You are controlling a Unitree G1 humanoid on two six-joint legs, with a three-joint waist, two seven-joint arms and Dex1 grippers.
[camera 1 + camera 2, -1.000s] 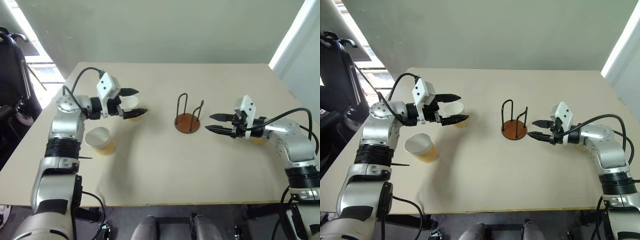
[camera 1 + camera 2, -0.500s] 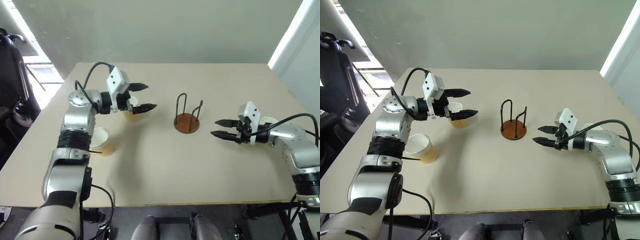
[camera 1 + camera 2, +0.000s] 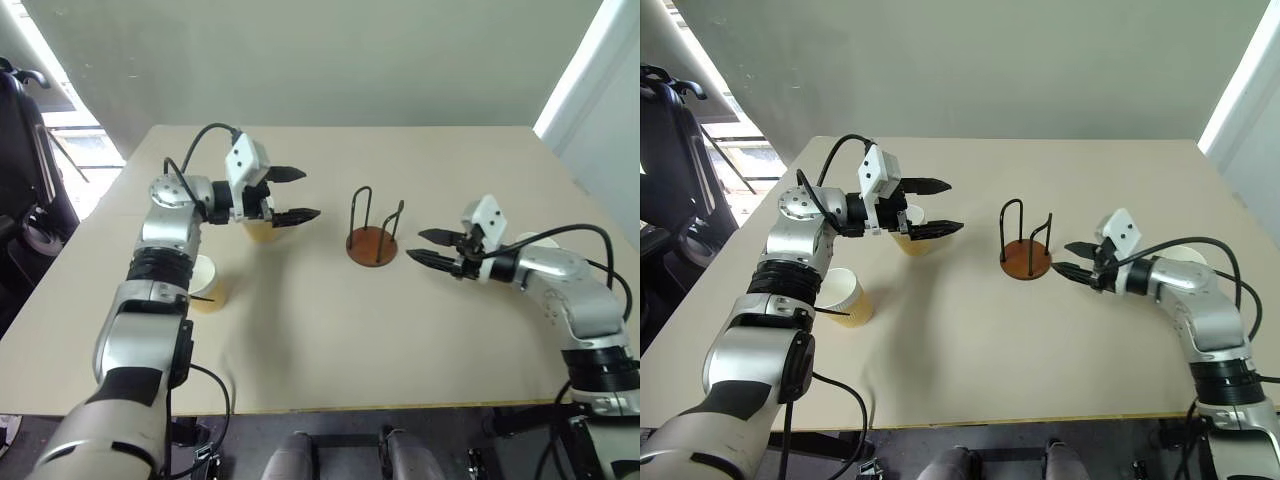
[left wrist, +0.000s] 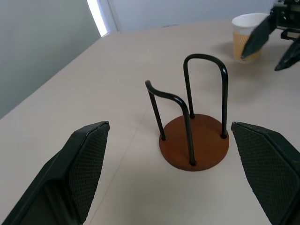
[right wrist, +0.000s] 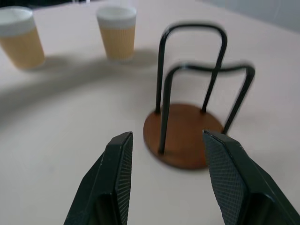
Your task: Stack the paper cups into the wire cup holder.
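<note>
Both claws open above beige table [image 3: 330, 330]; grey wall [image 3: 330, 60] behind.

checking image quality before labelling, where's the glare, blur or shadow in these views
Left eye view: bright window glare at the top left and right edges; soft arm shadow on the beige table. Right wrist view: the black wire cup holder on its reddish-brown disc base is motion-smeared at the loops, and the two tan paper cups are soft. Left wrist view: holder sharp, the black fingers near the lens blurred.

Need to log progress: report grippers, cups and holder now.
Left gripper open, empty, above one cup. Right gripper open, empty, beside holder. Holder empty. Nothing in the way.
</note>
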